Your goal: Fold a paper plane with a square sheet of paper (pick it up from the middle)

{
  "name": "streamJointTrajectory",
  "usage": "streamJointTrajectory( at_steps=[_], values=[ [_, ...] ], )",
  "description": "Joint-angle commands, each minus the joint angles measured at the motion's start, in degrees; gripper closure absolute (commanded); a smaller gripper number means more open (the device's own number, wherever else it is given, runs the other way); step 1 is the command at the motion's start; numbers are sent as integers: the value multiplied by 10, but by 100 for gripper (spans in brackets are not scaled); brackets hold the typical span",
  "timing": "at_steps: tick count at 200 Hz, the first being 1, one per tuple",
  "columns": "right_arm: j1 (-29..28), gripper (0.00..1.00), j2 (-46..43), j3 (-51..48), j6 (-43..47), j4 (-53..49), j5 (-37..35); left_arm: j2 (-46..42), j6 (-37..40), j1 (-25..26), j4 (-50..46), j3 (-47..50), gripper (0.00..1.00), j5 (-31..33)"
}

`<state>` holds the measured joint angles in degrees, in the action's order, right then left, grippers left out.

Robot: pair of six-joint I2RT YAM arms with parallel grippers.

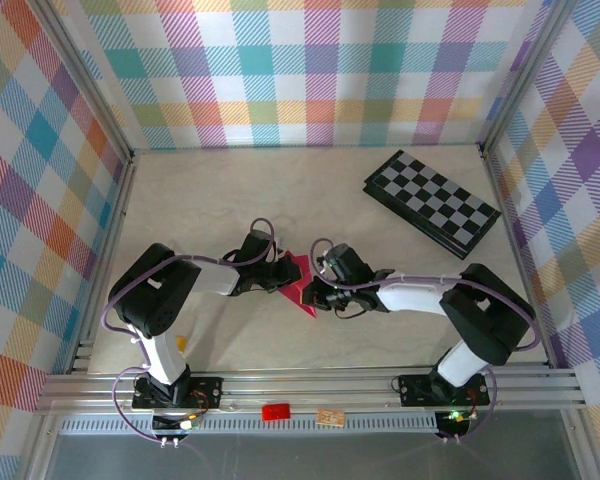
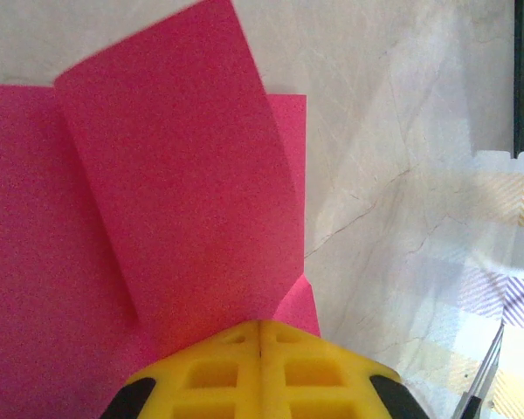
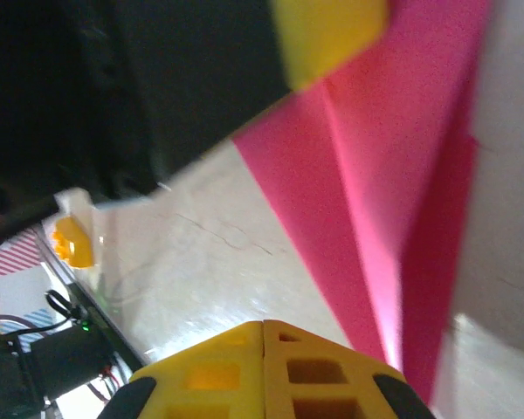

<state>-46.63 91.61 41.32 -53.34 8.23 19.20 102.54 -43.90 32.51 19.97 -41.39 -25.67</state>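
The square sheet of paper is magenta-pink and partly folded into a pointed shape in the middle of the table, between the two arms. In the left wrist view a flap of the sheet stands up from the flat part and runs into the closed yellow tips of my left gripper, which is shut on it. My right gripper is shut with nothing between its fingers, over bare table just left of the paper's raised ridge. From above, the right gripper sits at the paper's right edge.
A black-and-grey checkerboard lies at the back right. A small red tag and a tan piece rest on the front rail. Plaid walls close in the left, back and right sides. A small orange part sits near the left arm's base.
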Motion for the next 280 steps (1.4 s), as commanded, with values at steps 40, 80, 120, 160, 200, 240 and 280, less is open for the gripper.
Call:
streamJointTrajectory(
  at_steps=[40, 80, 120, 160, 200, 240, 280],
  values=[
    [19, 92, 91, 70, -10, -16, 24, 30, 11, 1, -36, 27, 96, 23],
    [17, 91, 98, 43, -21, -19, 38, 32, 12, 1, -34, 26, 96, 25],
    [8, 91, 85, 8, -29, -9, 34, 35, 10, 1, -34, 25, 96, 24],
    [6, 91, 79, -8, -26, -15, 17, 30, 11, 1, -41, 26, 96, 26],
    [4, 92, 69, -7, -13, -48, 11, 28, 11, 0, -41, 28, 96, 30],
    [0, 96, 50, -31, 1, -79, -2, 28, 11, -4, -41, 30, 96, 30],
    [-4, 97, 27, -58, 11, -96, 0, 27, 12, -7, -43, 30, 96, 31]
  ],
)
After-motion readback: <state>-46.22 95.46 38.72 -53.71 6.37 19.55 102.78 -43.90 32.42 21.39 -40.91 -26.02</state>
